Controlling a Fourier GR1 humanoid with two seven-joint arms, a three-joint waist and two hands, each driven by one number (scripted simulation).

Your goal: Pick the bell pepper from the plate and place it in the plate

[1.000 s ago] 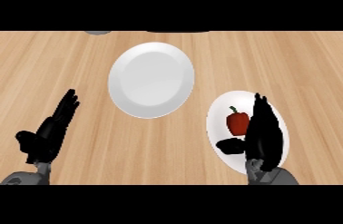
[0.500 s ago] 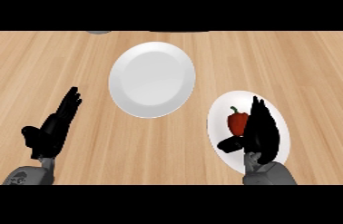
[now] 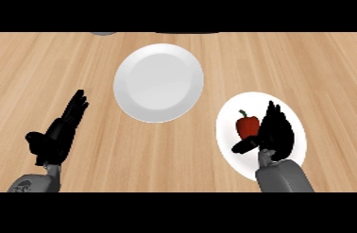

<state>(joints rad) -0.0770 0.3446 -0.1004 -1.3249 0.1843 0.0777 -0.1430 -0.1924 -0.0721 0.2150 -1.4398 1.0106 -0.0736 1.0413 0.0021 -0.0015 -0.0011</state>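
Two white plates show in the head view. An empty plate [image 3: 159,83] sits just above the middle, toward 12 o'clock, and a near plate [image 3: 239,162] sits at about 4 o'clock, close to it but not touching. The red bell pepper [image 3: 246,126] stands on the near plate, left of its middle. The right hand [image 3: 276,130] is over that plate, at the pepper's 3 o'clock side and just beside it. Its fingers are straight and its thumb juts out toward 8 o'clock below the pepper, so nothing is gripped. The left hand [image 3: 59,133] hovers at 8 o'clock above the wooden counter [image 3: 300,67], fingers spread and straight. By my reading the task is barely begun (only the approach looks done). Closing on the pepper, lifting it and carrying it toward 10 o'clock to the empty plate are all left.
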